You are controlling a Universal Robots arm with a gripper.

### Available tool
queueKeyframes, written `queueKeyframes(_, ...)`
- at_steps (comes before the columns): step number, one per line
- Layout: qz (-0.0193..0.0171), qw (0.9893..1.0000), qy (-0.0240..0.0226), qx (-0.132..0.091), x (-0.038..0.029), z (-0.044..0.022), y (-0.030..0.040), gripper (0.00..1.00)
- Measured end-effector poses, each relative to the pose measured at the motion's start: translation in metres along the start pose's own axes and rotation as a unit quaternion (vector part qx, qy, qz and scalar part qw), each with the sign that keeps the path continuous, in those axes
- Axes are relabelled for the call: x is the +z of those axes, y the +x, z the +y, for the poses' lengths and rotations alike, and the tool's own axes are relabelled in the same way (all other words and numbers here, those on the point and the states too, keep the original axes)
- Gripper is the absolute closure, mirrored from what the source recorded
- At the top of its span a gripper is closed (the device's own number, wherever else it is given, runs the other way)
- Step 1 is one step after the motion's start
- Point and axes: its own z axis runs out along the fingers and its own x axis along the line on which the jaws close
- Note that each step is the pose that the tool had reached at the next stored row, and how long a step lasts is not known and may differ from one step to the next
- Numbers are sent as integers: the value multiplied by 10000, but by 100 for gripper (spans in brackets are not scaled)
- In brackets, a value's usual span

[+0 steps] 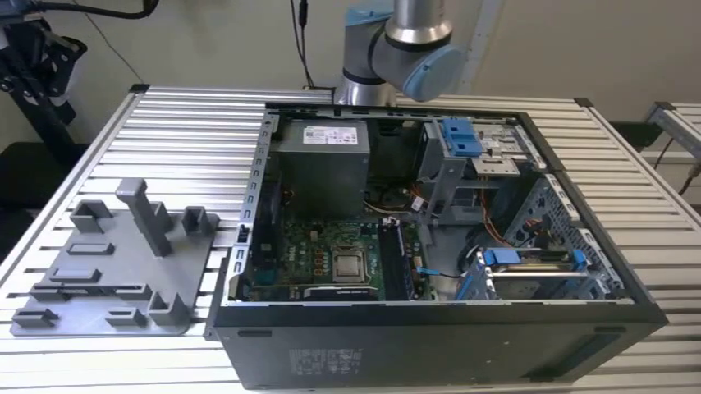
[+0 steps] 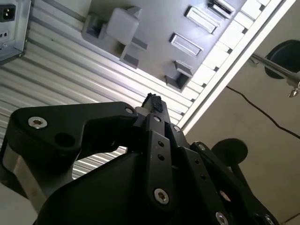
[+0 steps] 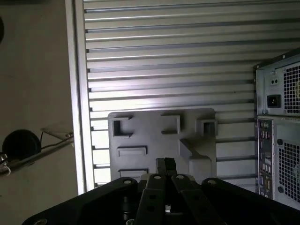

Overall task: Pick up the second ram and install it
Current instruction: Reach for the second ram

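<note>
In both wrist views my gripper hangs high over the slatted table, its black fingertips pressed together with nothing between them. Below it lies the grey tray with its holder blocks and shallow slots. In the exterior view that tray sits at the exterior view's left, beside the open computer case. The motherboard lies in the case floor with dark memory slots along one side. The second ram is hidden from me. The arm's grey-and-blue joint stands behind the case.
The case holds a power supply box, blue-tabbed drive cages and loose cables. The table edge runs near the tray, with floor, a chair base and a cable beyond. A black stand rises at the far corner.
</note>
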Motion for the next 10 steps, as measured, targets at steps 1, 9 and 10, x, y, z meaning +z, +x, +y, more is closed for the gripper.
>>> queueKeyframes(1, 0, 10000, -1, 1, 0, -1, 8, 89)
queueKeyframes(9, 0, 10000, -1, 0, 0, -31, 8, 89)
queueKeyframes(10, 0, 10000, -1, 0, 0, -51, 6, 89)
